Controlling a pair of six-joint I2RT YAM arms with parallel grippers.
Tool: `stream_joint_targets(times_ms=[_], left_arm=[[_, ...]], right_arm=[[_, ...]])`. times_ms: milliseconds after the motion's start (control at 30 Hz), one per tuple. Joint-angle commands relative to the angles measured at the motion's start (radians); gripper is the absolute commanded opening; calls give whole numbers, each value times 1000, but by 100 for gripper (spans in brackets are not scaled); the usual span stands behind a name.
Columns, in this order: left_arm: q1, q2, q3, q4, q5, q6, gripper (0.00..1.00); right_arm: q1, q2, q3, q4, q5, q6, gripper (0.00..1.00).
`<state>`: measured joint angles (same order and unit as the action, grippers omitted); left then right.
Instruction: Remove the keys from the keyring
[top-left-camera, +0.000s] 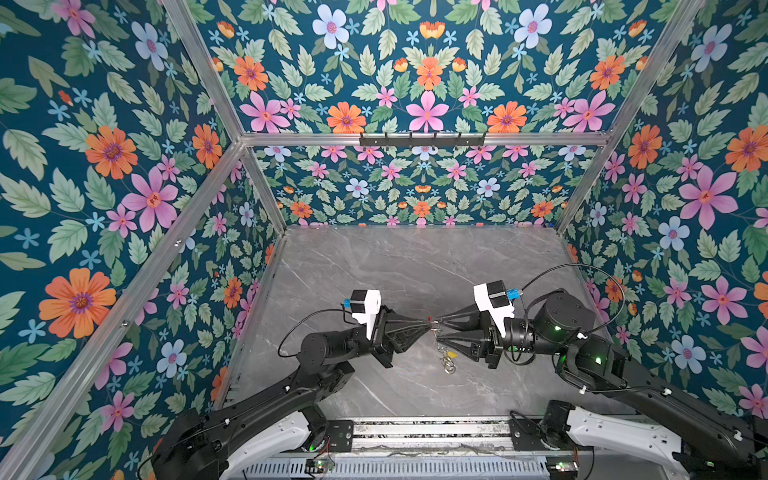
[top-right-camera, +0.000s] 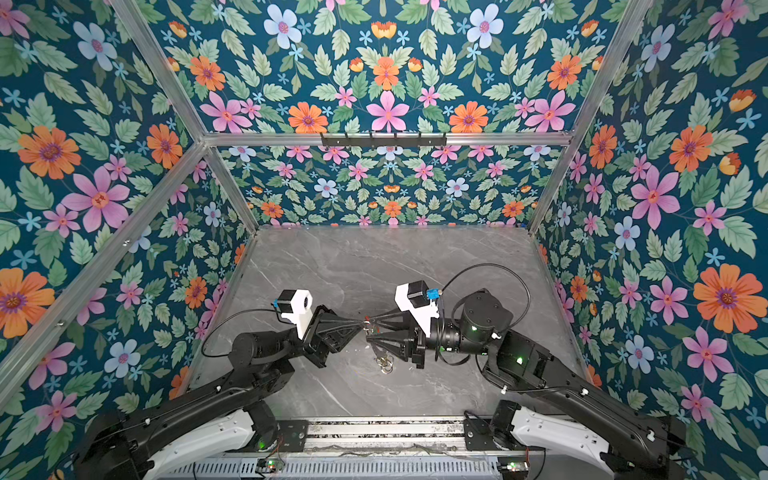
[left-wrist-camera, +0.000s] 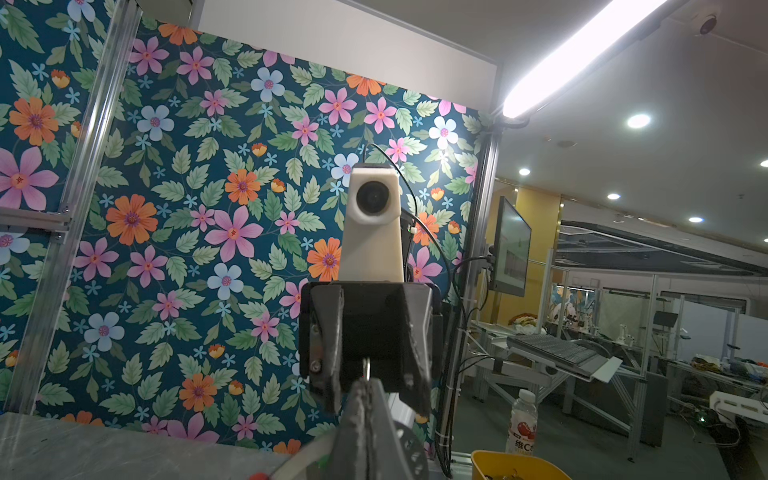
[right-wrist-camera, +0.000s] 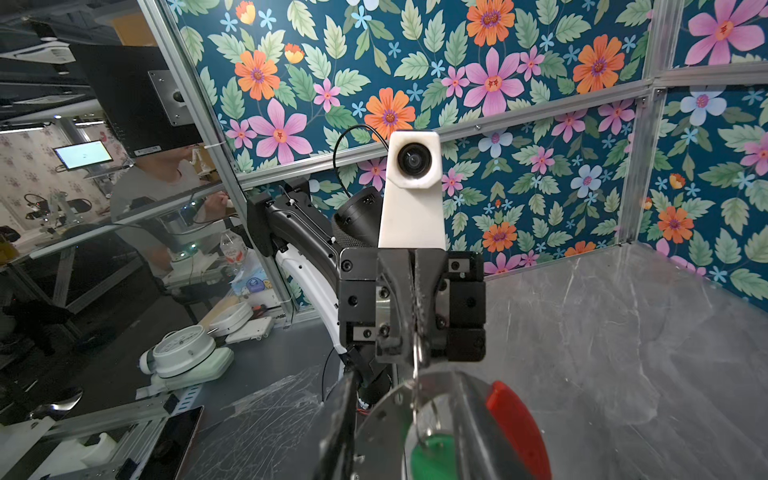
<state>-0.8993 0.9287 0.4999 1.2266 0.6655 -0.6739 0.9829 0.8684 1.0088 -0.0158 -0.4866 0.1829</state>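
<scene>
Pinching the keyring (right-wrist-camera: 515, 419), the left fingers (top-left-camera: 415, 324) press together, right fingers (top-left-camera: 451, 343) spread; a bottle (left-wrist-camera: 521, 428) is labelled "维C".

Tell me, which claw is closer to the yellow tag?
The right. The yellow tag sits just beside the lower finger of the right gripper; the left gripper, shut on the keyring, is farther off.

The tabletop (top-left-camera: 374, 266) is smooth grey marble-look stone with a soft sheen. The keyring (right-wrist-camera: 390, 392) is thin, bright, glossy metal, with a smooth red plastic sleeve (right-wrist-camera: 515, 424). The green key tag (right-wrist-camera: 432, 457) looks like plastic. The left end effector (top-left-camera: 427, 322) and right end effector (top-left-camera: 439, 330) are matt black, rough-grained plastic. The frame rails (top-left-camera: 415, 139) are brushed metal.
</scene>
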Motion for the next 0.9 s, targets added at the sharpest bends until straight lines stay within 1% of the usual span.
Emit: stream_joint_targets(times_ms=[0,200,333,400,467,600,800,833,867], left_arm=[[0,-1,1,40,-2,2,0],[0,-1,0,40,-7,2,0],[0,5,-1,42,-10,2,0],[0,8,-3,45,-10,3,0],[0,9,-3,46,-12,2,0],[0,15,-3,50,-12,0,0],[0,15,-3,40,-23,-9,0],[0,11,-3,27,-29,-15,7],[0,5,-3,7,-37,-21,23]], right_arm=[[-10,0,-4,47,-13,22,29],[-22,-5,-16,51,-16,32,18],[-24,-3,-19,53,-22,35,16],[-24,-2,-21,54,-28,35,13],[-24,0,-21,54,-34,38,10],[-24,2,-20,52,-42,38,0],[-26,0,-22,33,-44,36,0],[-31,-2,-22,23,-39,36,0],[-37,-5,-21,9,-34,38,0]])
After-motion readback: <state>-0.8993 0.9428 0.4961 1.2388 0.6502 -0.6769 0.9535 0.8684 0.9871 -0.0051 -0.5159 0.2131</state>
